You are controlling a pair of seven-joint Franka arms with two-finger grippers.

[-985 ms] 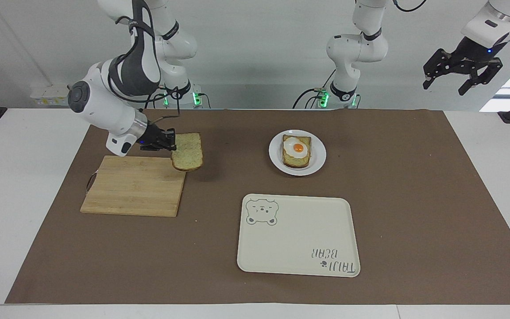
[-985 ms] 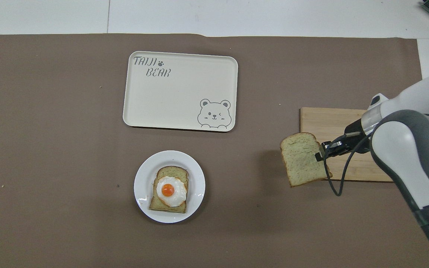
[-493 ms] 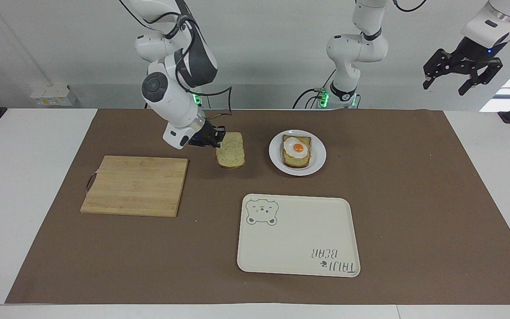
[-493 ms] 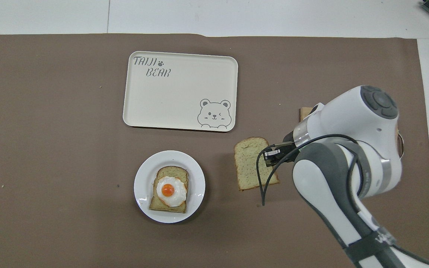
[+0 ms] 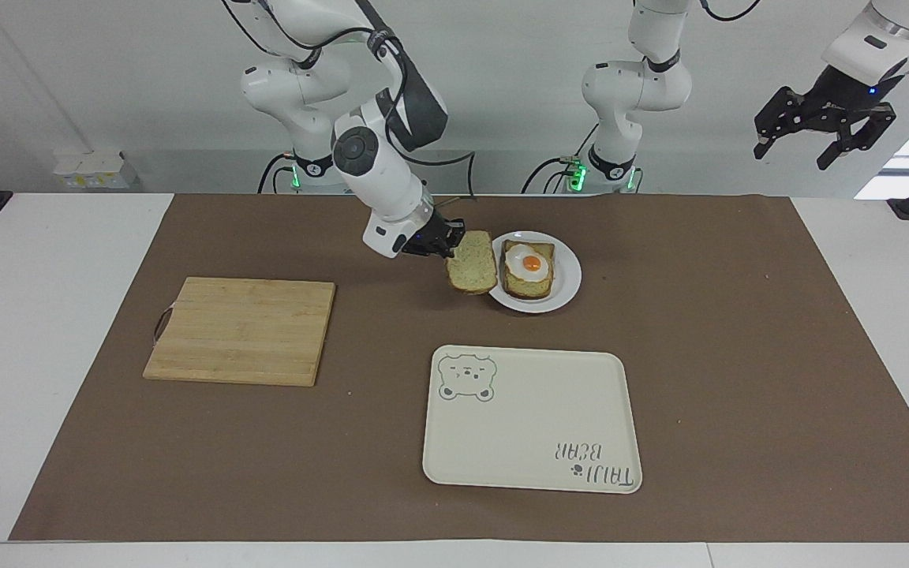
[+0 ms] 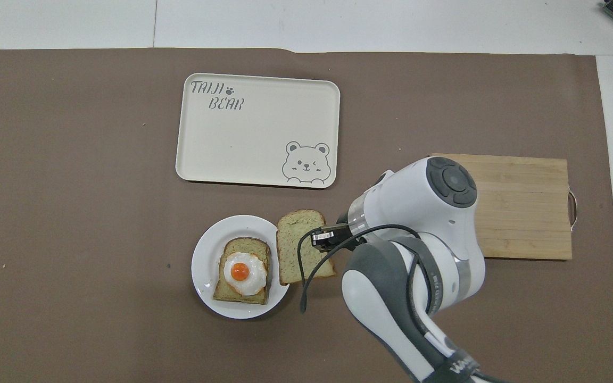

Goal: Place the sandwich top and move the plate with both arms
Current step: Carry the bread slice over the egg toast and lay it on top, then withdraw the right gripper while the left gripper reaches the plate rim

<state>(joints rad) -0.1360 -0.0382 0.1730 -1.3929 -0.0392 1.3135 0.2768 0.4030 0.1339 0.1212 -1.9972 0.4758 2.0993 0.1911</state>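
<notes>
While the board (image 5: 240, 330) lies bare toward the right arm's end of the tabletop (image 5: 52, 315), the right hand (image 5: 445, 239) hangs in the air beside the plate (image 5: 566, 272), clenched on one edge of the bread (image 5: 472, 263). The slice is carried flat, rounded end away from the robots, and its edge overlaps the plate's rim in both views; whether it touches the rim cannot be told. On the plate sits the toast (image 5: 529, 280) with a fried egg (image 5: 527, 262) on it, uncovered. The tray (image 5: 532, 420) lies farther from the robots than the plate, on the brown mat (image 5: 738, 331). At the left arm's end, the left hand (image 5: 824, 130) hangs high, clear of the mat's edge, its fingers spread and holding nothing; that arm waits.

From overhead, the plate (image 6: 208, 250) and bread (image 6: 295, 244) sit side by side, with the right hand (image 6: 321, 238) gripping the slice's edge nearest the board (image 6: 524, 205).
</notes>
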